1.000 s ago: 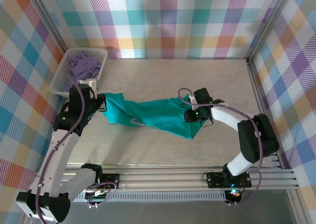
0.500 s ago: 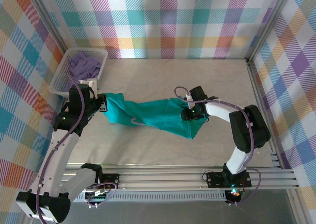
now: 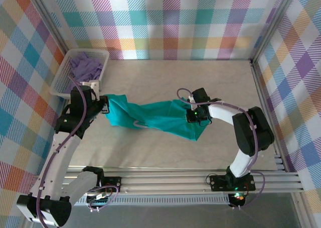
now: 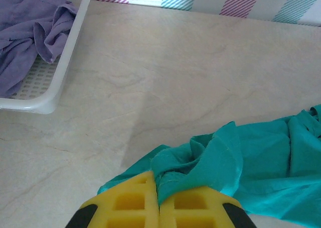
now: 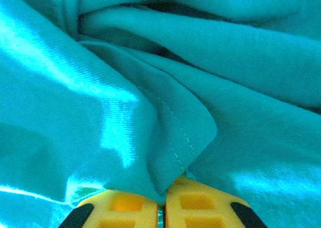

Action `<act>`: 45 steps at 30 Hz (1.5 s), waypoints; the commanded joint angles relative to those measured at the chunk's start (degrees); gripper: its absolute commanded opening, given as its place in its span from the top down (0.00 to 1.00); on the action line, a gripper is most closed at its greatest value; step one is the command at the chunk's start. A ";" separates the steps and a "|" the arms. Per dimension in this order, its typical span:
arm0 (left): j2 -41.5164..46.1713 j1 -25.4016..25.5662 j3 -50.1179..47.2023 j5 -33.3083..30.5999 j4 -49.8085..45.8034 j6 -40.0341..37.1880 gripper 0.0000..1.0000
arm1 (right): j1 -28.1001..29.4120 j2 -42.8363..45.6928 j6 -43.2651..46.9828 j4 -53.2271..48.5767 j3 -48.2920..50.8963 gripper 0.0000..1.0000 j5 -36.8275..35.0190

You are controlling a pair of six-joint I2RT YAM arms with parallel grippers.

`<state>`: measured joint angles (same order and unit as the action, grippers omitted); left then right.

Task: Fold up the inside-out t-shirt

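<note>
Left gripper pinches the teal t-shirt near the tabletop's left edge (beside the basket) — right gripper likewise clamped on it, mid-tabletop.

Looks soft and faintly glossy: teal cloth of the t-shirt, pinched in matt yellow plastic pads of the right gripper. Beyond the left gripper, smooth matt bench, white perforated plastic basket, crumpled lavender cloth garment.
</note>
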<state>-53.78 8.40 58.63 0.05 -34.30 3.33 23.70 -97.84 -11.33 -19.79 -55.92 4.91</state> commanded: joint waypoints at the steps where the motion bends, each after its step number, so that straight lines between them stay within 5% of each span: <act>1: 0.96 -0.74 -0.23 0.93 1.61 -0.49 1.00 | 0.29 4.68 -0.05 0.04 0.28 0.94 -0.78; 17: 3.00 -0.76 7.65 -3.07 -1.63 5.71 1.00 | -0.79 27.71 4.35 -12.53 -8.93 1.00 -7.80; 28: 4.99 -0.74 39.61 -9.52 -4.49 2.39 1.00 | -1.64 42.61 8.25 -21.65 -33.26 1.00 -13.06; 35: 1.42 -0.71 57.45 -7.92 -7.95 -1.88 1.00 | -1.64 49.06 7.90 -25.25 -42.36 1.00 -12.56; 45: -7.20 -0.76 57.19 -6.04 -6.82 -2.72 1.00 | -1.64 47.79 11.34 -23.60 -43.35 1.00 -15.54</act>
<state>-56.38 8.40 118.04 -5.19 -41.74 1.63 22.41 -47.62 -2.22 -43.88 -100.18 -6.52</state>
